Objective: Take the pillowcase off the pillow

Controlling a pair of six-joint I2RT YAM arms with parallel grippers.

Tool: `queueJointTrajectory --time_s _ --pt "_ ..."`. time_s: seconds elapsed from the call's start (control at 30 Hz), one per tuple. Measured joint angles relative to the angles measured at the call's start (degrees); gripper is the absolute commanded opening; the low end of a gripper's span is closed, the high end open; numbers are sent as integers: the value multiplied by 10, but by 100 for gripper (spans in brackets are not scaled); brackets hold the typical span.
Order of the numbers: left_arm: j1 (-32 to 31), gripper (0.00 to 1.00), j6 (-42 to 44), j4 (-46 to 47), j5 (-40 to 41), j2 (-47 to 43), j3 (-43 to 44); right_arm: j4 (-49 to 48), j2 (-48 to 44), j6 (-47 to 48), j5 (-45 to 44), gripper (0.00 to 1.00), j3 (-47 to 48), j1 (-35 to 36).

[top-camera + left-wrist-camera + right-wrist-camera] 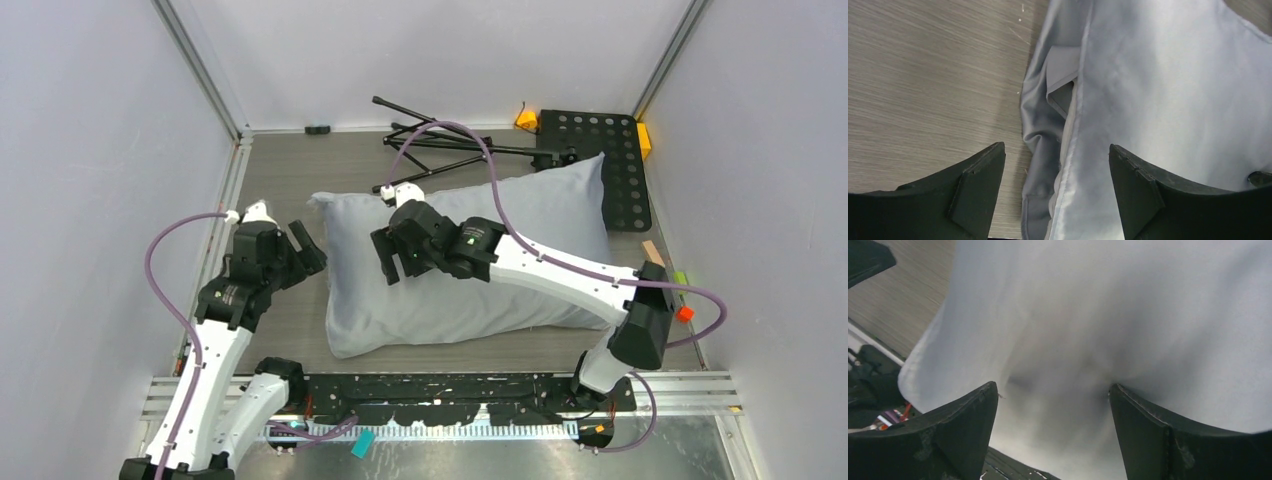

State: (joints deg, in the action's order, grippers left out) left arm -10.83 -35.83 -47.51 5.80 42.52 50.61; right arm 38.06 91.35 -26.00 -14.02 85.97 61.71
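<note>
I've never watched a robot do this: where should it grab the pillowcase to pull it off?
Likely the loose hem at the left end of the pillowcase, coming from the left with the left gripper. There the fabric folds and gapes free; elsewhere it lies smooth.

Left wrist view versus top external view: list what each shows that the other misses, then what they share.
Only the left wrist: a folded flap at the open edge of the pillowcase. Only the top: the pillowcase's whole outline, the right gripper over it, a folded black stand and a perforated black plate. Both: the pillowcase, the wood-grain table and the open left gripper beside that edge.
</note>
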Motion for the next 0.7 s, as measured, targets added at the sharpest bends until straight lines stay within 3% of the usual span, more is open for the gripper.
queueJointTrajectory --time_s 0.1,0.27,0.47,0.6,0.63,0.67,0.7 --pt "2 77 0 3 -4 0 -20 8 18 5 -14 31 0 0" --pt "3 76 -2 12 -41 9 -59 12 28 7 -54 1 -2 -1" --pt "3 73 -2 20 -65 20 -77 -9 -21 6 -83 0 -51 -13" --pt "3 68 -4 27 -65 20 -78 -22 -83 1 -66 2 -96 -66" --pt "3 64 -7 28 -65 20 -78 -26 -100 -1 -58 17 -109 -87" --pt "3 60 -11 28 -65 20 -78 -31 -115 -3 -49 39 -121 -106" --pt "3 53 -13 28 -63 21 -78 -33 -129 -5 -42 53 -130 -124"
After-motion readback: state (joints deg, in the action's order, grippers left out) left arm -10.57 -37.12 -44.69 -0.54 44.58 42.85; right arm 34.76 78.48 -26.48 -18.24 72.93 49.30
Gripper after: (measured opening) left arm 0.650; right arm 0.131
